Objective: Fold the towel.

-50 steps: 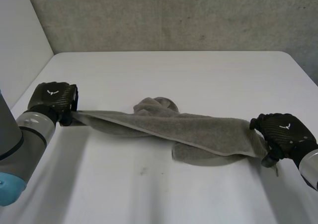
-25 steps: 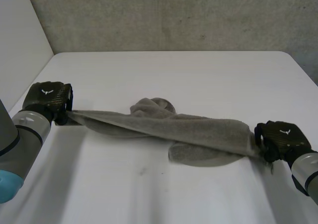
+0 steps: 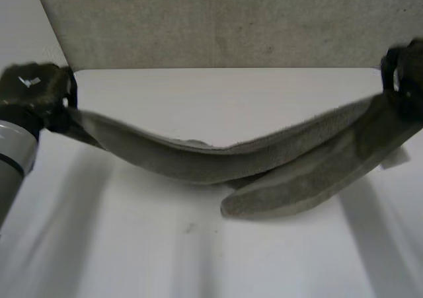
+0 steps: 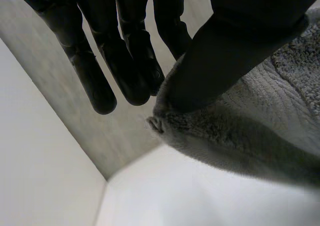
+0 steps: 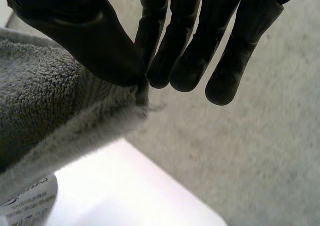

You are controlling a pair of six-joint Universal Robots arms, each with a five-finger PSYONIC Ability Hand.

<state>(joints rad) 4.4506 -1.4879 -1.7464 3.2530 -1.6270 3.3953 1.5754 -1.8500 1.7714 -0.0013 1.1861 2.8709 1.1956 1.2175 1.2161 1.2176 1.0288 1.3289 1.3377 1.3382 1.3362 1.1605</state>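
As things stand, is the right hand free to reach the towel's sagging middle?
Probably not: the right hand pinches one end of the towel and the left hand the other, so it would have to let go first.

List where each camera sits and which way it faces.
Head: behind, between the arms, looking down at the table; left hand and right hand hold the towel's ends.
Left wrist: on that wrist, looking along the palm toward the wall; own hand pinches a towel corner.
Right wrist: the same on its side; own hand pinches a corner.
Shared: towel, table, wall.
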